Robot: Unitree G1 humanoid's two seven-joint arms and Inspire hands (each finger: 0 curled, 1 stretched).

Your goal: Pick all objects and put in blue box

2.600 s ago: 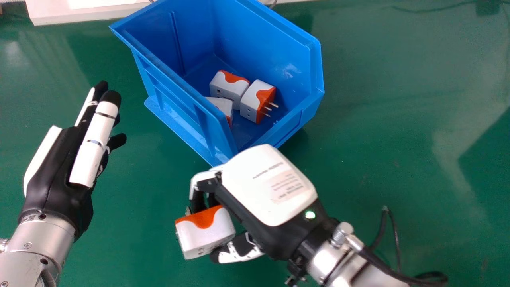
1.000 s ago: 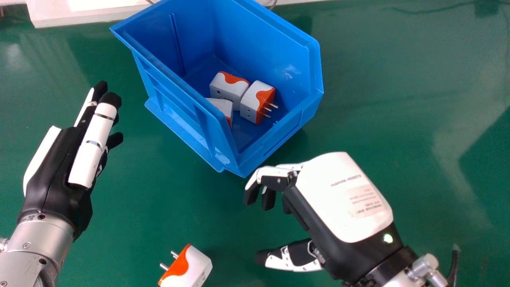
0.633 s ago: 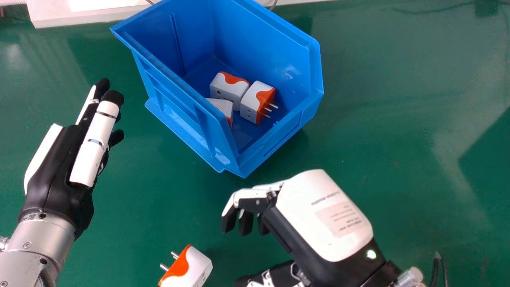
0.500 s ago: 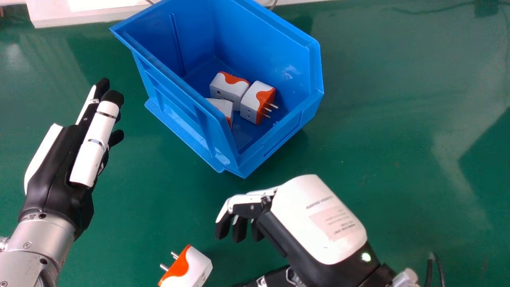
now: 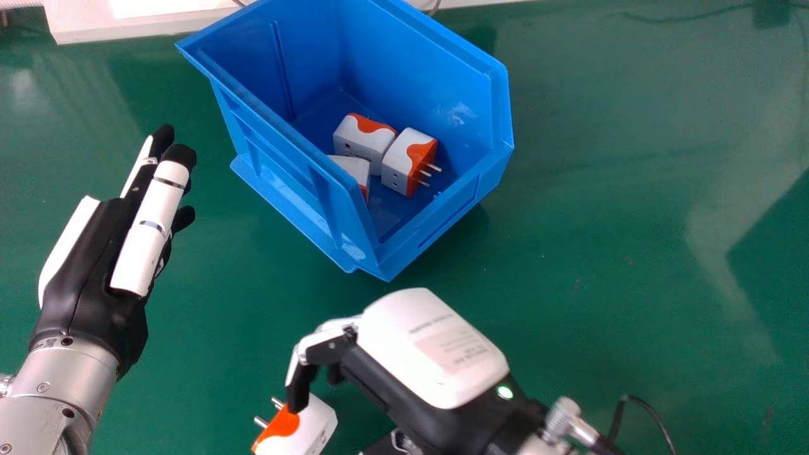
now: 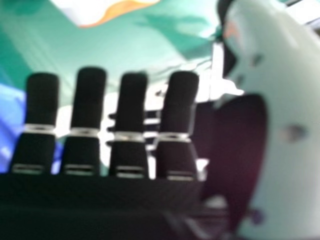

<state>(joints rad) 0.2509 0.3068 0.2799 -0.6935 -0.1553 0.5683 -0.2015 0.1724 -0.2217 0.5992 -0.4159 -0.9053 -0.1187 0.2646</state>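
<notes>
The white-and-orange adapter lay at the head view's bottom edge, left of centre. It was judged light, rigid and somewhat slippery, best gripped across its white sides. The right hand, over it, was only partly open, holding nothing; its label bore illegible print. The left hand stood open, far left; the blue box, upper centre.

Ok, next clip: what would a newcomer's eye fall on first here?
Probably the big blue box at the top middle of the head view, with three white-and-orange plug adapters lying inside. Next, the right hand arched at the bottom of that view, a fingertip overlapping a fourth adapter on the green table; whether it touches, I can't tell. Then the left hand, open at the left side.
</notes>
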